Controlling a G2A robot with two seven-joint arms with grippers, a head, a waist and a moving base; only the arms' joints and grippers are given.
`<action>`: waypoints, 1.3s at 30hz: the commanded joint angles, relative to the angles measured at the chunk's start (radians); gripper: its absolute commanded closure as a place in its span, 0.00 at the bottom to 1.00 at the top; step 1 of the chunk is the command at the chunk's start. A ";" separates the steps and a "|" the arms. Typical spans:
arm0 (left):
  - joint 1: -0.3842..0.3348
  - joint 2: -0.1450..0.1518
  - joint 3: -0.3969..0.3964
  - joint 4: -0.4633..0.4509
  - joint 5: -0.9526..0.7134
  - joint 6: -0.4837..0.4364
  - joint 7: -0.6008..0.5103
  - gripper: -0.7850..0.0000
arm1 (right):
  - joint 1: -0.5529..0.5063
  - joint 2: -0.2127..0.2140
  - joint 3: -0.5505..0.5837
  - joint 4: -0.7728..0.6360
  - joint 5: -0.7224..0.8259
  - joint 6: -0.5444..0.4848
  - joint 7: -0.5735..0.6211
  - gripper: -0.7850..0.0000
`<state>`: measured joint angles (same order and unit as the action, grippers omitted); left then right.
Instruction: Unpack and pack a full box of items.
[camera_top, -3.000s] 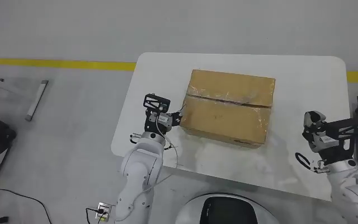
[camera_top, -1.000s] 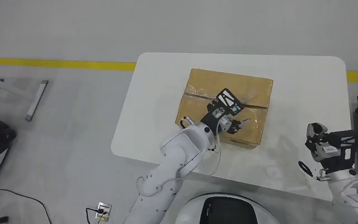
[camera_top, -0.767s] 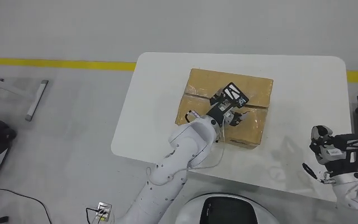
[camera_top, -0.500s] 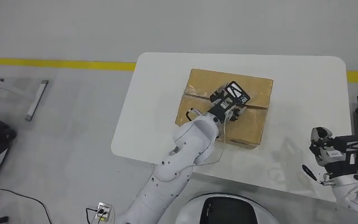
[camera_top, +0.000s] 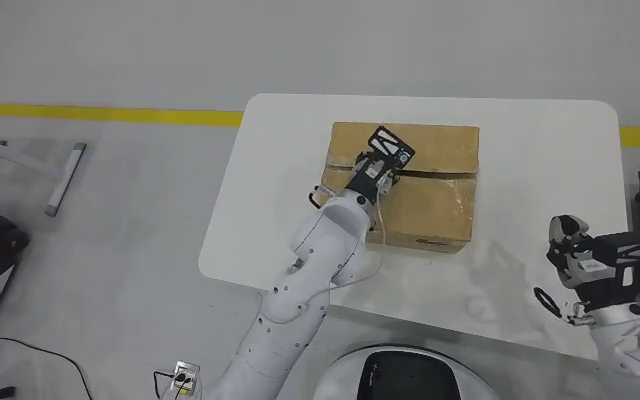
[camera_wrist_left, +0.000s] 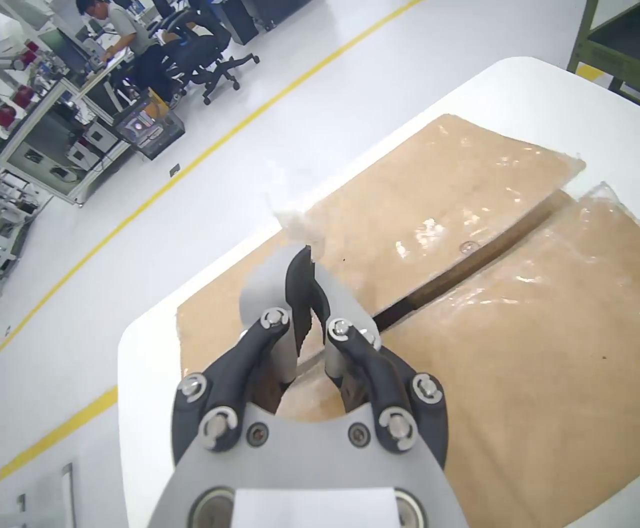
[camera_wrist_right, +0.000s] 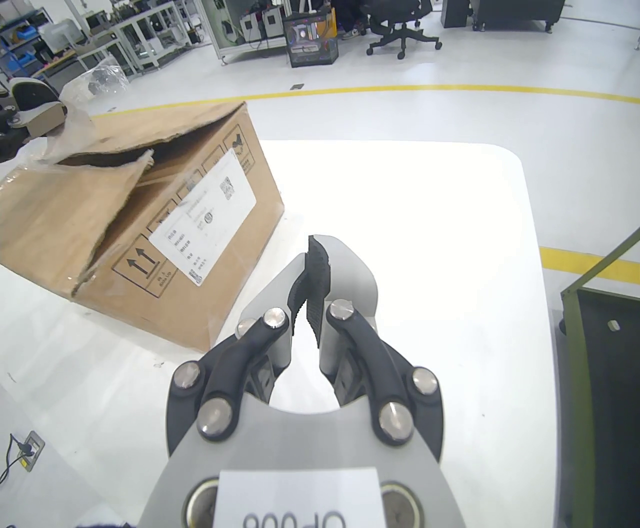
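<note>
Logged left gripper (camera_wrist_left: 302, 270) pinched tight on a scrap of clear tape (camera_wrist_left: 295, 225), tips just over the box (camera_wrist_left: 500, 350) near one end of its top seam (camera_wrist_left: 475, 260).

Compared with one second back: was over the seam's middle, since drawn along it toward this end. Three seconds back: was parked off the box, beside that same end wall.

Noted tape now lifted in a crumpled flag above the tips rather than lying flat. Noted seam beyond the tips as a dark open gap, with flaps (camera_wrist_right: 165, 120) parted and one bowed upward. Also noted box turned squarer on the table (camera_top: 270, 200) and slid a little, presumably from the pull.

Judged: seal largely broken. Folding the flaps back likely next; unpacking not yet begun.

Farther out, found right gripper (camera_wrist_right: 310, 280) closed on nothing, high over the table and well apart from the box, barely shifted.

Markings:
- White label (camera_wrist_right: 202, 215) on the box wall facing the right gripper, with a small square code and lines of print too fine to make out.
- Beside it, an upward-arrows mark (camera_wrist_right: 142, 265) and boxed handling symbols.
- No brand legible.
</note>
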<state>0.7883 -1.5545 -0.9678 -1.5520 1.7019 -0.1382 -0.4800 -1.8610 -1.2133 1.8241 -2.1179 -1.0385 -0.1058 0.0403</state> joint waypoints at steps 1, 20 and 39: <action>0.002 0.004 -0.030 -0.017 0.019 0.019 -0.002 1.00 | 0.013 0.000 -0.006 -0.022 0.010 -0.010 0.002 1.00; 0.043 0.041 -0.336 -0.136 0.139 0.144 -0.043 1.00 | 0.229 0.004 -0.220 -0.052 -0.112 -0.068 0.231 1.00; 0.041 0.055 -0.470 -0.095 0.225 0.240 -0.137 0.00 | 0.268 0.006 -0.251 -0.004 -0.141 -0.073 0.280 1.00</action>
<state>0.8297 -1.5002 -1.4315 -1.6485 1.9195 0.0983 -0.6120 -1.5922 -1.2074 1.5709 -2.1233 -1.1797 -0.1784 0.3207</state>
